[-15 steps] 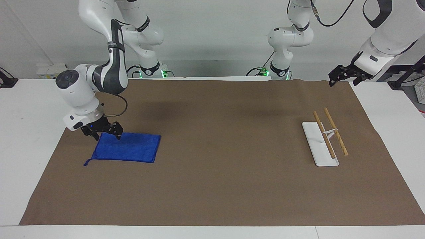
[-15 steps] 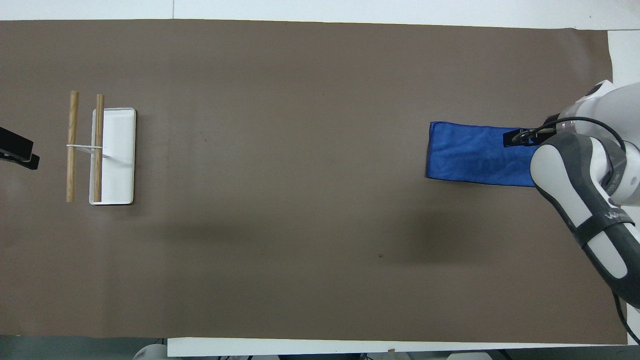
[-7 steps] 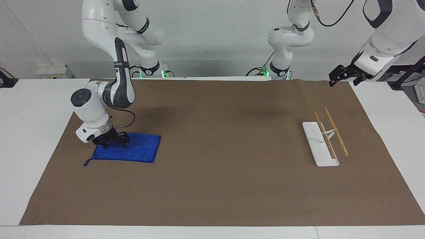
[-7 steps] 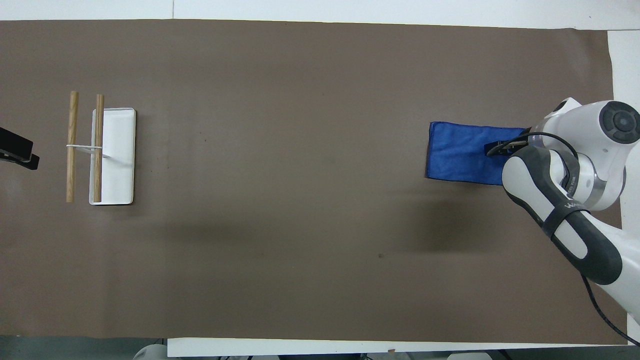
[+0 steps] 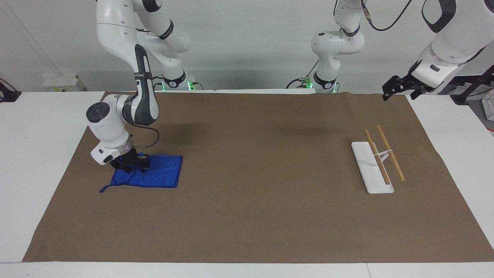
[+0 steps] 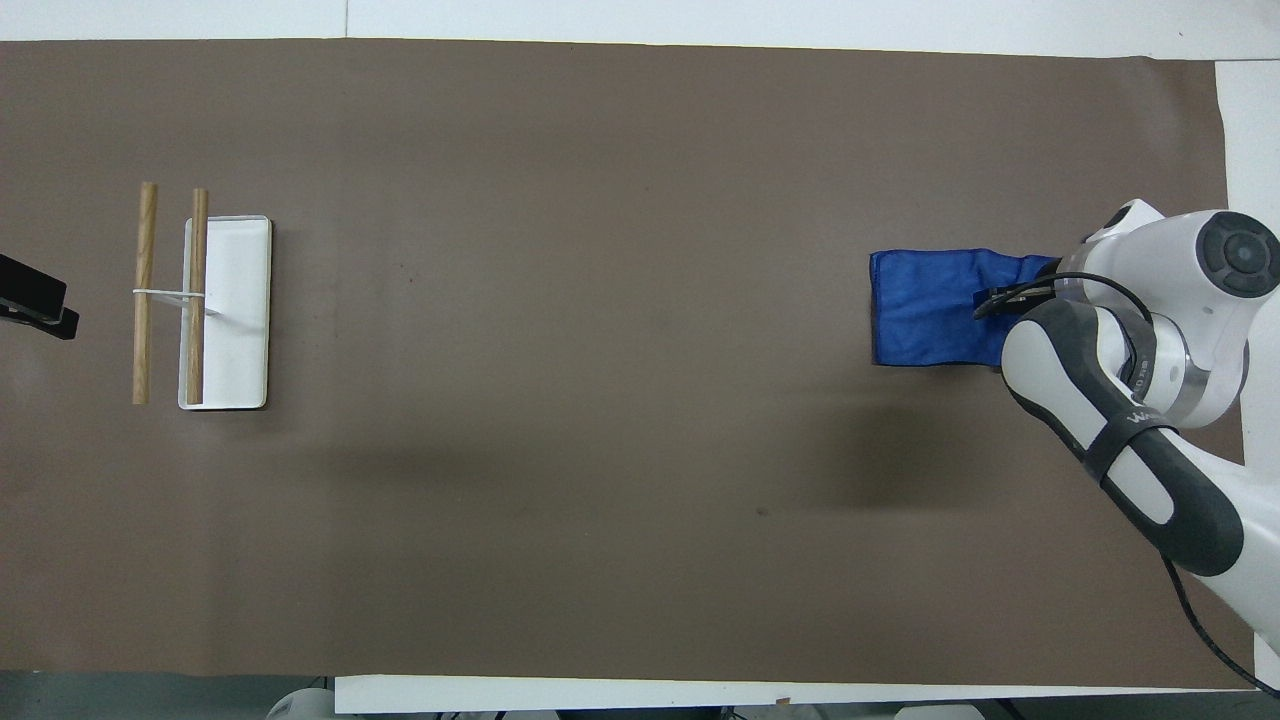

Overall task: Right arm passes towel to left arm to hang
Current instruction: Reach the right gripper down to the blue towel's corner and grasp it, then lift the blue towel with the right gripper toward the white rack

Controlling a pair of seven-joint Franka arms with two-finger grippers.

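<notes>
The blue towel (image 5: 162,172) lies on the brown mat at the right arm's end of the table, its thin loop (image 5: 103,189) at the corner farthest from the robots. My right gripper (image 5: 129,165) is down on the towel's end and closing on a bunched fold of it. In the overhead view the right gripper (image 6: 1000,300) shows at the towel (image 6: 925,310), partly under the arm. My left gripper (image 5: 401,88) waits open and empty in the air over the mat's corner at the left arm's end; its tip shows in the overhead view (image 6: 40,300).
A white rack base (image 5: 366,170) with two wooden rods (image 5: 390,152) on a stand sits at the left arm's end of the mat; it shows in the overhead view too (image 6: 240,310). The brown mat (image 5: 262,185) covers most of the table.
The right gripper came down onto the towel and began to close on it. The towel bunched and its free end slid a little toward the gripper. The left arm has not moved.
</notes>
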